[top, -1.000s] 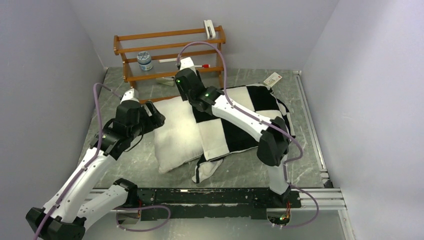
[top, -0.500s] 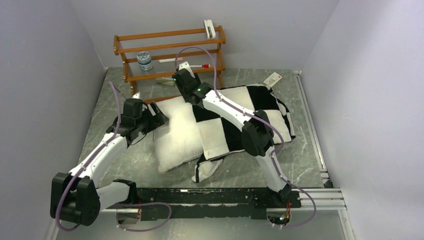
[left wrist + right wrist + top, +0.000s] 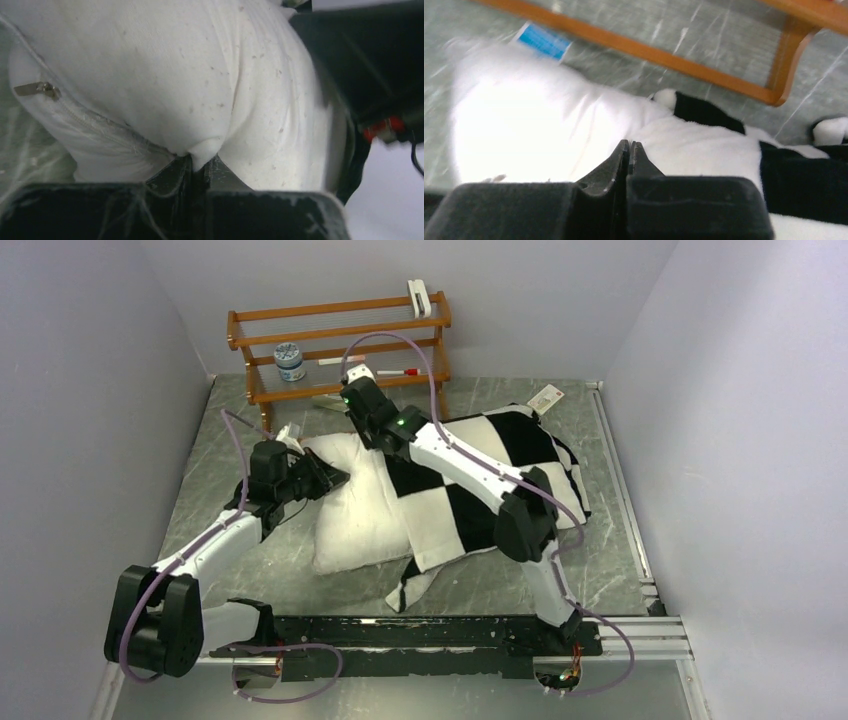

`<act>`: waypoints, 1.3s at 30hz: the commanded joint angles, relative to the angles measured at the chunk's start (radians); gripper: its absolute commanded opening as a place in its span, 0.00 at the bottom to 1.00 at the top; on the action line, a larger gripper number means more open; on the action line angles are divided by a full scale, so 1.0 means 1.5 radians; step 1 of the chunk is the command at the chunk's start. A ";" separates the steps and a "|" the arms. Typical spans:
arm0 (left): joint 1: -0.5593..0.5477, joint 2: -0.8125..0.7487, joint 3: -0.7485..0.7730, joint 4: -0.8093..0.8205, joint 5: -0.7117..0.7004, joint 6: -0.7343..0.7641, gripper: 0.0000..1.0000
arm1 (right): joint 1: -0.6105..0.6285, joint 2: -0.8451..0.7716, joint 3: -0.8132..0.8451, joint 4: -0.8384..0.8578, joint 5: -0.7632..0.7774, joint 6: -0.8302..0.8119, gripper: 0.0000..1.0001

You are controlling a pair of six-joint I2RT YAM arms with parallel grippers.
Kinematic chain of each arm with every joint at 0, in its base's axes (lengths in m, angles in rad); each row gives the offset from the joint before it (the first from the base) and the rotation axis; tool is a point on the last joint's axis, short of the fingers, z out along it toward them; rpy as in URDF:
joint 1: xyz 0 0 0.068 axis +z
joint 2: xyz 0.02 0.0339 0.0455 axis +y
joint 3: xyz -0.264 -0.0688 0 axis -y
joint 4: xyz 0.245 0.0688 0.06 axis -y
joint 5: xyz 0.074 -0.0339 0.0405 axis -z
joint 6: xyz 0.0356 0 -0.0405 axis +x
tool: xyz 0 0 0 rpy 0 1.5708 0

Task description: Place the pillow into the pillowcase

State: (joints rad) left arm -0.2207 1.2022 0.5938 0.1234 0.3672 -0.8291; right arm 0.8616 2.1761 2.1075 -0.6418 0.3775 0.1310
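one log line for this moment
left gripper shut on pillow | right gripper shut by pillowcase edge | pillow partly inside pillowcase

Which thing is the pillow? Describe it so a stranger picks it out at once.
Start at the wooden rack at the back of the table. Just in front of it lies the pillow, a plump cushion sticking out of the left end of the pillowcase. It is plain white, while the pillowcase is black-and-white checked.
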 commanded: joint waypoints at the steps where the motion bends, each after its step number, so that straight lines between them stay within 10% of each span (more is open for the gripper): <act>1: -0.059 -0.014 0.039 0.110 0.064 -0.065 0.05 | 0.088 -0.160 -0.126 0.184 -0.149 0.083 0.00; 15: -0.123 0.087 0.024 0.212 -0.016 -0.149 0.05 | 0.038 -0.194 -0.376 0.582 -0.138 0.300 0.00; 19: -0.104 0.076 0.046 0.103 -0.013 -0.093 0.15 | 0.004 -0.187 -0.361 0.491 -0.130 0.264 0.07; 25: -0.095 0.028 0.107 -0.189 -0.044 0.079 0.66 | 0.002 -0.337 -0.452 0.227 -0.113 0.159 0.44; 39: -0.096 -0.077 0.084 -0.452 -0.037 0.176 0.87 | 0.148 -0.589 -0.585 -0.116 0.031 0.250 0.63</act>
State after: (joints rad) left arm -0.3508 1.1141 0.7624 -0.4118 0.2520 -0.5995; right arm 0.9707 1.2919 1.2812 -0.6132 0.3157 0.4072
